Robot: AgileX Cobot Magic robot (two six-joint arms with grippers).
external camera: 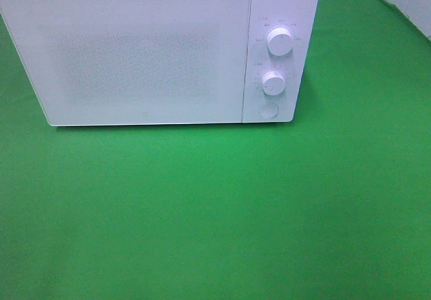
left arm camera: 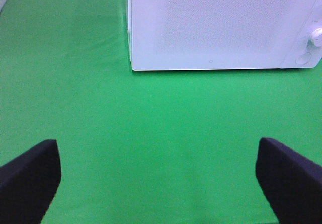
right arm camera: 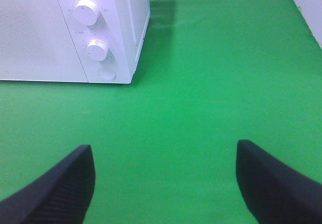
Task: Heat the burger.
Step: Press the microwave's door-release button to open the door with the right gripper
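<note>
Exterior high
- White microwave [external camera: 145, 57] on the far part of the green cloth [external camera: 215, 219], left of centre.
- Door [external camera: 128, 61] shut. Its front is a pale dotted mesh that hides the inside.
- Control strip at the microwave's right end: upper knob [external camera: 279, 41], lower knob [external camera: 273, 82], then round button [external camera: 269, 110] nearest the base.
- Faint grey characters ring both knobs, too small to read.
- Tiny mark [external camera: 147, 116] low on the door; cannot tell if it is a logo.
- Burger: cannot tell where it is; no view shows it.

Left wrist
- Left gripper [left arm camera: 157, 153] over bare cloth on the near side. Its dark fingers [left arm camera: 30, 181] are spread wide with only green between them, gripping nothing.
- Microwave at the far side, the door facing the gripper.
- The same small mark shows low on the door, still unreadable.
- One knob and the round button show at the microwave's right end.

Right wrist
- Right gripper [right arm camera: 163, 153] also over bare cloth. Its ribbed dark fingers [right arm camera: 60, 189] are parted wide and hold nothing.
- Microwave's right end lies far and to the left of this gripper.
- Both knobs and the round button are in sight.
- Small characters sit above and beside the knobs, blurred and not legible.
- No brand name can be made out anywhere
</note>
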